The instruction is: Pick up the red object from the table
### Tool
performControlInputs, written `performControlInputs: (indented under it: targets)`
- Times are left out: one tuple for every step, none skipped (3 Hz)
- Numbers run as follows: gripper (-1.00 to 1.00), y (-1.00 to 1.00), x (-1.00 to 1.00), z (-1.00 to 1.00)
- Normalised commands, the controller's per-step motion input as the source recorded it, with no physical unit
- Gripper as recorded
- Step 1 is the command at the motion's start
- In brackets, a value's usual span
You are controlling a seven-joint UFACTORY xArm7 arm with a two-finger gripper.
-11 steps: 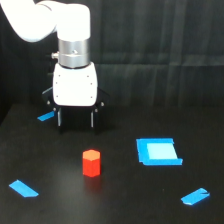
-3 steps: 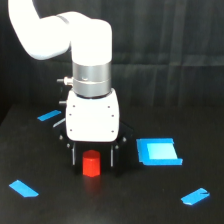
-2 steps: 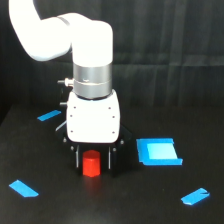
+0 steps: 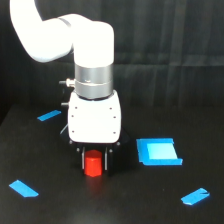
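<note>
The red object (image 4: 93, 166) is a small red-orange block standing upright on the black table (image 4: 125, 205), a little to the exterior view's left of centre. My gripper (image 4: 94, 161) has come straight down over it, and its dark left finger is at the block's left side, with a gap still between the right finger and the block. The block's top is tucked under the white gripper body, and its base appears to rest on the table. The gripper is still closing on the block.
A blue square patch (image 4: 158, 151) lies just to the exterior view's right of the gripper. Blue tape strips lie at the back left (image 4: 49, 115), front left (image 4: 23, 188) and front right (image 4: 195, 196). A black curtain hangs behind.
The arm came down over the red block, and its fingers, spread wide a second ago, are closing in, with a gap still left on the block's right side. The block has shifted slightly to the right.
</note>
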Motion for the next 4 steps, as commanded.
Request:
performControlInputs:
  targets:
    - [-1.00, 0.02, 0.10, -0.18]
    - [-0.93, -0.06, -0.05, 1.00]
    - [-1.00, -0.01, -0.02, 0.92]
    - [-1.00, 0.04, -0.02, 0.99]
